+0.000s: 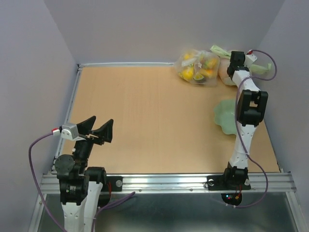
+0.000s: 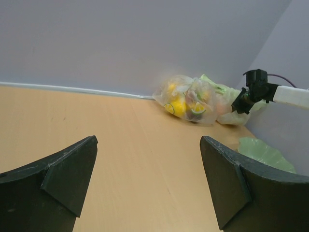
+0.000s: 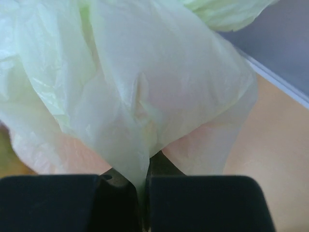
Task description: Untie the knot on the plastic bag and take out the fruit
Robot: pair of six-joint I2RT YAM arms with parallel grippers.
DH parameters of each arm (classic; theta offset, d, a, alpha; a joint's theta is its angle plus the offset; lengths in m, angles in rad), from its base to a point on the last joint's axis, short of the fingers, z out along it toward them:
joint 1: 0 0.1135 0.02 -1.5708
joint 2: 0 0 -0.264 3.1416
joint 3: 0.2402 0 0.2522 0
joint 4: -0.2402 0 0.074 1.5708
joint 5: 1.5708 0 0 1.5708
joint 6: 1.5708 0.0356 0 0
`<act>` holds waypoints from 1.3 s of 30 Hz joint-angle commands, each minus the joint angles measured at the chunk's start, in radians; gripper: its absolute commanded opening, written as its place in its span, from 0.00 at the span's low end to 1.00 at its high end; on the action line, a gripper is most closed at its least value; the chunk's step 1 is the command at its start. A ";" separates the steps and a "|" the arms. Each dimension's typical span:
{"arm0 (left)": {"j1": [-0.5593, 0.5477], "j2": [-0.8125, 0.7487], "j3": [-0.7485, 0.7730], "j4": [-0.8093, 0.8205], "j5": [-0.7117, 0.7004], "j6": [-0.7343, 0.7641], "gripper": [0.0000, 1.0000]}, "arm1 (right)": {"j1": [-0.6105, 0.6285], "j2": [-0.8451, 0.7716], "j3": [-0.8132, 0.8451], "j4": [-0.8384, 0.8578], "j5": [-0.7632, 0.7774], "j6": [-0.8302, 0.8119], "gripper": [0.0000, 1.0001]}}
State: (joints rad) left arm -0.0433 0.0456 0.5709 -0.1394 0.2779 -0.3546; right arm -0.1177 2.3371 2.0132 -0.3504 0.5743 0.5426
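Note:
The pale green plastic bag (image 1: pixel 225 73) lies in the far right corner against the wall, beside the clear bag. My right gripper (image 1: pixel 235 63) is on it and is shut on a fold of its thin film (image 3: pixel 135 145); the film fills the right wrist view. Orange-pink fruit (image 3: pixel 63 152) shows dimly through the film. Loose green handle ends (image 1: pixel 219 49) stick out at the back; I cannot make out the knot. My left gripper (image 1: pixel 98 127) is open and empty over the front left of the table, far from the bag (image 2: pixel 227 110).
A clear bag (image 1: pixel 197 67) with yellow and green fruit lies just left of the green bag. A pale green plate (image 1: pixel 225 116) lies by the right arm. Walls close in the back and right sides.

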 commanded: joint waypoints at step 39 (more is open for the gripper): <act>0.006 0.097 0.084 -0.092 0.000 -0.049 0.99 | 0.820 -0.935 -1.226 0.803 -0.751 0.017 0.21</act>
State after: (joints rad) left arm -0.0433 0.1520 0.6243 -0.2367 0.3065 -0.3817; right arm 0.7109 1.4117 0.9581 0.1684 -0.1631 0.3931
